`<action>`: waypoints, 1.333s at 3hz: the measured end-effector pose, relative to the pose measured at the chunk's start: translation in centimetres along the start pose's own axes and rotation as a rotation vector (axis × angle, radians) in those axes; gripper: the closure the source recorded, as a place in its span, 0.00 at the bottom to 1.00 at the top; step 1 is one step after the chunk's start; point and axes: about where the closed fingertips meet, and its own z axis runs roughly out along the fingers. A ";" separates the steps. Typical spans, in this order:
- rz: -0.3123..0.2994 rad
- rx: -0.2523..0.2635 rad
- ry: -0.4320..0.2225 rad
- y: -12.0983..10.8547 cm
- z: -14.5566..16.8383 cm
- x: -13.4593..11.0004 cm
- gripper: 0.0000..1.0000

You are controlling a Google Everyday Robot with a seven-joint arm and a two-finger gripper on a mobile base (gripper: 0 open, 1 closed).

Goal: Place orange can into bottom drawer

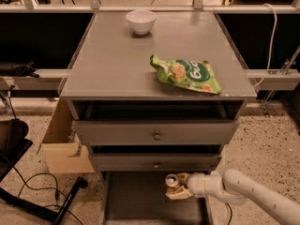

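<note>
1 white robot arm [253, 198] reaches in from the lower right, and its claw [175, 188] is clenched around the orange can [171, 180], with tan fingers [178, 195] pressed against the can's sides. The can stands roughly upright with its silver top showing. It is just below the front of the lower knobbed drawer and over the right rear part of the bottom drawer [136, 203], which is pulled out with its flat grey floor open to view. Whether the can's base touches that floor cannot be told. Above, 2 upper drawers [157, 136] with small round knobs sit under the grey bench [117, 64]. It carries a white bowl [141, 21] near the back and a green snack bag [187, 75] toward the front right. A cardboard box [61, 146] stands on the floor to the left. The can is likely light, thin-walled metal, smooth and a little slippery, and would dent under hard pressure. A side hold around the middle of its body, as here, seems best, with the can upright so it stands and does not roll when let go.
</note>
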 end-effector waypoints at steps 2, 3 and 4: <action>-0.038 -0.136 -0.020 2.6 9.3 4.1 1.00; -0.057 -0.184 -0.048 4.3 13.4 6.3 1.00; -0.028 -0.180 -0.082 8.2 18.0 10.7 1.00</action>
